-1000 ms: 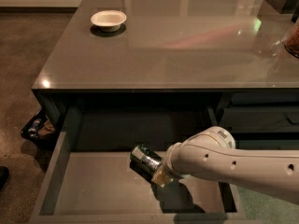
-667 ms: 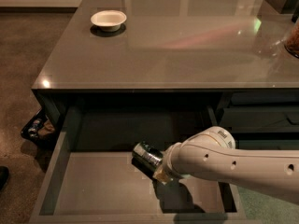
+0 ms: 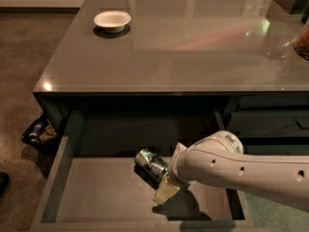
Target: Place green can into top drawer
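Note:
The green can [image 3: 150, 162] lies tilted on its side inside the open top drawer [image 3: 96, 192], just above the light grey floor near the middle. My gripper [image 3: 163, 180] reaches in from the right on a white arm [image 3: 241, 168] and is open at the can's right end. One pale finger [image 3: 164, 193] shows below the can; the other shows above its right end. The can casts a shadow on the drawer floor.
A white bowl [image 3: 112, 20] sits on the grey desk top [image 3: 183, 47] at the back left. Narrower stacked drawers [image 3: 270, 122] are under the desk at right. A dark bin [image 3: 36, 132] with items stands on the floor at left.
The can and gripper have shifted only very slightly inside the drawer; the gripper has opened.

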### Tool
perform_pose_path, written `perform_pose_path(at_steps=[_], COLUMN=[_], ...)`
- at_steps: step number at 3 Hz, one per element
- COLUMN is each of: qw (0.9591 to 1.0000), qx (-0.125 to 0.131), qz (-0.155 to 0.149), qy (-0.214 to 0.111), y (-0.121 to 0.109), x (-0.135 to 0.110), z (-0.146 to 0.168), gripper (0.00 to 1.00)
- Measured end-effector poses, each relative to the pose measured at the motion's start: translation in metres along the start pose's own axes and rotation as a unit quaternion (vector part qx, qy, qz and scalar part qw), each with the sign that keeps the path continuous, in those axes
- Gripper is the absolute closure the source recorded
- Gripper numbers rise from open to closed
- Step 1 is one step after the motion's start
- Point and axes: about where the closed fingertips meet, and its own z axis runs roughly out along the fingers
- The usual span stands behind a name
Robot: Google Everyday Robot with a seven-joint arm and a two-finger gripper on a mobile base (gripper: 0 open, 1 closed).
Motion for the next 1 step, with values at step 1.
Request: perform_pose_path(at_steps=[1], qw=[1.0000], qx=[0.000], qz=[0.000], qy=[0.000], y=[0.0000], x=[0.0000], z=[0.0000], gripper=[0.00])
